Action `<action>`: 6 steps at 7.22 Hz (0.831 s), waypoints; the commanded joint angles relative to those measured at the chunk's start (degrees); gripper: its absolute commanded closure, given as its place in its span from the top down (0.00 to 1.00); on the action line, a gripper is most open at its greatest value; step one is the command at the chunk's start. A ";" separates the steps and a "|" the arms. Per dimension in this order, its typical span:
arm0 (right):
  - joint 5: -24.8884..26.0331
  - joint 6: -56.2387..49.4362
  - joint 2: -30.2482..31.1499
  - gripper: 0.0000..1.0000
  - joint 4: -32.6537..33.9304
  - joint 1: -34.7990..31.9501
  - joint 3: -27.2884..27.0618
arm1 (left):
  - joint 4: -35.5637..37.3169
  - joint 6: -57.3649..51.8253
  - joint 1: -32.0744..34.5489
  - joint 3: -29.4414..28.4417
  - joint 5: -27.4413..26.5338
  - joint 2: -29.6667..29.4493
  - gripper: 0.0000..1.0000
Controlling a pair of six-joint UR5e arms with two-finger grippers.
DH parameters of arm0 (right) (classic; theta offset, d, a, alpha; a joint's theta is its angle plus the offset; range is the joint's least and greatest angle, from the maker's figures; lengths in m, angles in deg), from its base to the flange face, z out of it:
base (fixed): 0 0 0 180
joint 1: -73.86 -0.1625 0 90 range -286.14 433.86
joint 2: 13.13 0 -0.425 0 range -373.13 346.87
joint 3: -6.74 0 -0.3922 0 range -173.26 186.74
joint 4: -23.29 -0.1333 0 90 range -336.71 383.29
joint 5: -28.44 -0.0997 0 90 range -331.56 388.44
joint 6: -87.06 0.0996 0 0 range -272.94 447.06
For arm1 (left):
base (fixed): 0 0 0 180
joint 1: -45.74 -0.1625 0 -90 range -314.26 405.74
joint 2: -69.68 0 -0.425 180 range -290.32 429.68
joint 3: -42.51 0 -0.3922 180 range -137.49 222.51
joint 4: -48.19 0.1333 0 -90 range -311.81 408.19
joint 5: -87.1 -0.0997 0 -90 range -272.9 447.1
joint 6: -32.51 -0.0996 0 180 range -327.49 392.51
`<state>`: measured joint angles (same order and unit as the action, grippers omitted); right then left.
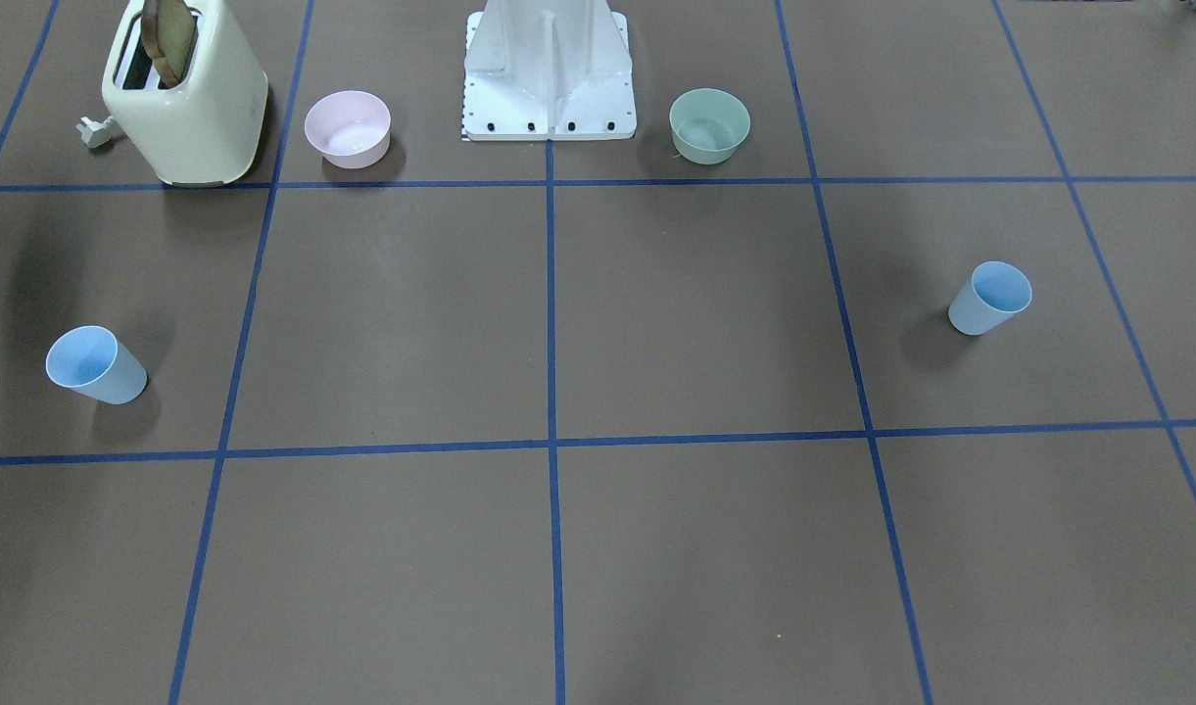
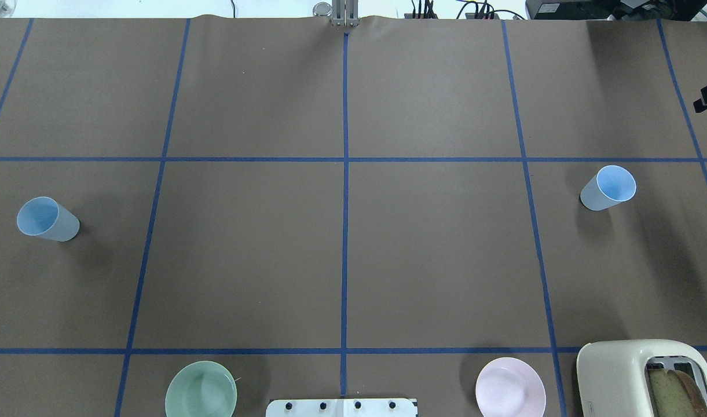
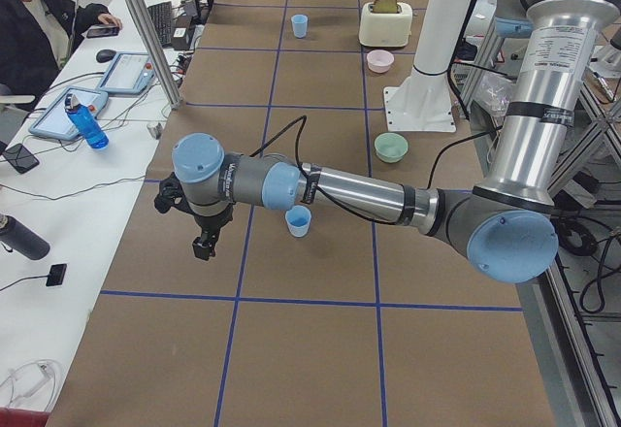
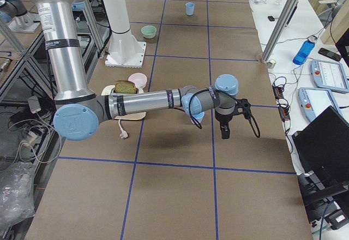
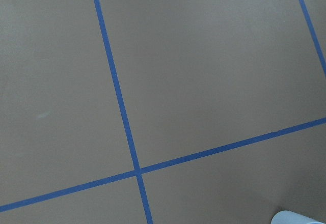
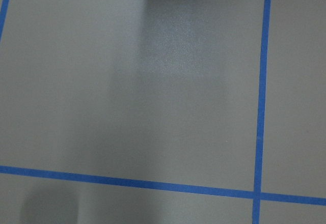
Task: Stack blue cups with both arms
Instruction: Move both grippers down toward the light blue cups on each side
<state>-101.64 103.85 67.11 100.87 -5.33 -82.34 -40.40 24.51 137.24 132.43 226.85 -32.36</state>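
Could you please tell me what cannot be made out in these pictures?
- Left gripper: seen only small in the exterior left view; open or shut is unclear.
- Right gripper: likewise, in the exterior right view.
- Right blue cup: mostly hidden behind the right arm there.
- Left blue cup: just a sliver at the left wrist view's bottom edge.
- Toaster: cut off by the overhead view's corner.

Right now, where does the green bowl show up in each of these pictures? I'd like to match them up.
Front-facing: the green bowl is near the top, right of the white base.
Overhead: bowl at the bottom edge, left of the base.
Exterior left: bowl right of centre.
Exterior right: bowl upper left.
Left wrist: not in it.
Right wrist: not in it.
Shared landmark: the white base beside it.
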 commanded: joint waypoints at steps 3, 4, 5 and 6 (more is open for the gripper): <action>3.84 0.87 -2.79 1.00 -0.58 1.31 0.04 | -0.09 0.00 0.00 0.35 0.00 0.00 0.98; 6.04 3.84 -2.46 1.00 -0.32 2.01 0.13 | 0.00 0.18 0.00 0.44 0.00 0.00 0.98; 6.07 12.39 -0.20 1.00 -3.63 2.02 -1.78 | -0.09 2.35 -0.09 0.79 0.00 -0.09 0.98; 4.15 13.18 3.13 1.00 -7.31 2.02 -3.10 | -3.22 8.99 -1.57 2.01 -0.09 0.52 0.98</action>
<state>-96.39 113.13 66.91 97.53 -3.44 -83.78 -41.18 27.66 136.85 133.35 226.83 -32.28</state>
